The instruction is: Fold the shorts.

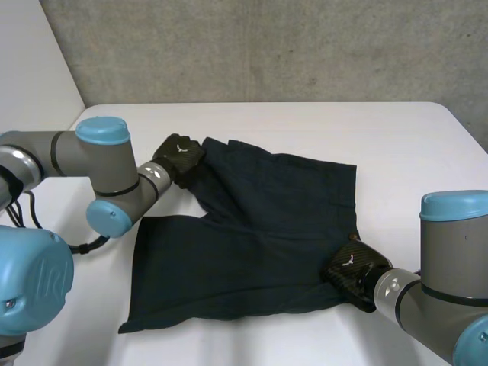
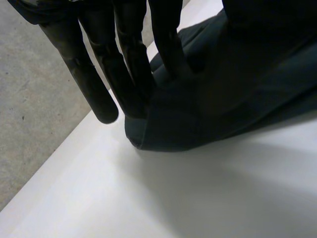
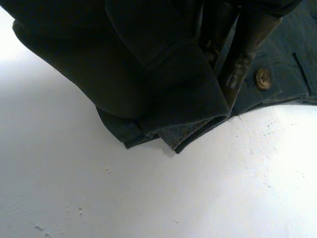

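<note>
Dark navy shorts lie spread on the white table, waistband towards my right arm and legs towards my left. My left hand is at the far leg's outer corner. In the left wrist view its fingers reach down nearly straight, the inner ones pressed into the raised cloth, which they pinch. My right hand is at the near end of the waistband. In the right wrist view its fingers are curled on a bunched fold of the shorts, beside a brass button.
A grey concrete wall rises behind the table's far edge. Bare white tabletop lies under my left hand, with the table's edge close beside its fingertips. More bare table shows below the waistband fold.
</note>
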Robot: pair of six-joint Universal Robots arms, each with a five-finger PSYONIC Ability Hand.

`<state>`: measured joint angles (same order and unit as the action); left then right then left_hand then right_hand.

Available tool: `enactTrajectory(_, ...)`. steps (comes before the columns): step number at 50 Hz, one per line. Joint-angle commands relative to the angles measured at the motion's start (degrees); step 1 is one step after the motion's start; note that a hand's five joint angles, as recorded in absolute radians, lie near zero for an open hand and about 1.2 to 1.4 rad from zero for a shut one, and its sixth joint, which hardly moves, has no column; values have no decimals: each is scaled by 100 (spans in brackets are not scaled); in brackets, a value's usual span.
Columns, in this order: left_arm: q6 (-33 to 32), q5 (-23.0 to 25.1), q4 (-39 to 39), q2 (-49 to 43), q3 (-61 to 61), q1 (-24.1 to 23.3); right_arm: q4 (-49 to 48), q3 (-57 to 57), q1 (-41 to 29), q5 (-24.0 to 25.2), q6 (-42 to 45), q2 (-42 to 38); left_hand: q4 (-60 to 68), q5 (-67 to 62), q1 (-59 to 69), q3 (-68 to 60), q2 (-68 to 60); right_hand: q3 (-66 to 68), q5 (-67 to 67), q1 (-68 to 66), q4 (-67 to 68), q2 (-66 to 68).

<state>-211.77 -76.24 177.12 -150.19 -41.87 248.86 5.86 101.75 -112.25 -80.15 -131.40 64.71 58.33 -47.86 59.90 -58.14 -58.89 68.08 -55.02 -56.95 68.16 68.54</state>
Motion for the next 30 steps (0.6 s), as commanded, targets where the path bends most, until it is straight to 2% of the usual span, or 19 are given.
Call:
enactTrajectory(1, -14, -355, -99, -11, 4, 13, -6, -14, 2, 0, 0, -38, 2167, -2214, 2010, -2186, -2111, 1192, -1498, -2305, 1184, 1146)
enactTrajectory(4, -40, -760, -108, 7, -14, 22, -6, -14, 2, 0, 0, -38, 2167, -2214, 2010, -2186, -2111, 1192, -1498, -2305, 1184, 1146)
enactTrajectory(5, -49, -1127, -108, 16, -14, 22, -6, -6, 2, 0, 0, -38, 2167, -2214, 2010, -2186, -2111, 1192, -1498, -2305, 1184, 1146)
enactTrajectory(8, -110, -1778, -125, 16, -84, 48, -6, -6, -7, -9, -9, -38, 2167, -2214, 2010, -2186, -2111, 1192, -1498, -2305, 1184, 1146)
enactTrajectory(12, -189, -2202, -204, 182, -373, 75, -6, -6, -16, -9, -9, -38, 2167, -2214, 2010, -2186, -2111, 1192, -1498, -2305, 1184, 1146)
enactTrajectory(20, -216, -2255, -240, 675, -1155, -22, -6, 3, -16, -9, -9, -38, 2167, -2214, 2010, -2186, -2111, 1192, -1498, -2305, 1184, 1146)
enactTrajectory(30, -216, -2361, -257, 957, -1385, -145, -6, 3, -7, -9, -9, -38, 2167, -2214, 2010, -2186, -2111, 1192, -1498, -2305, 1184, 1146)
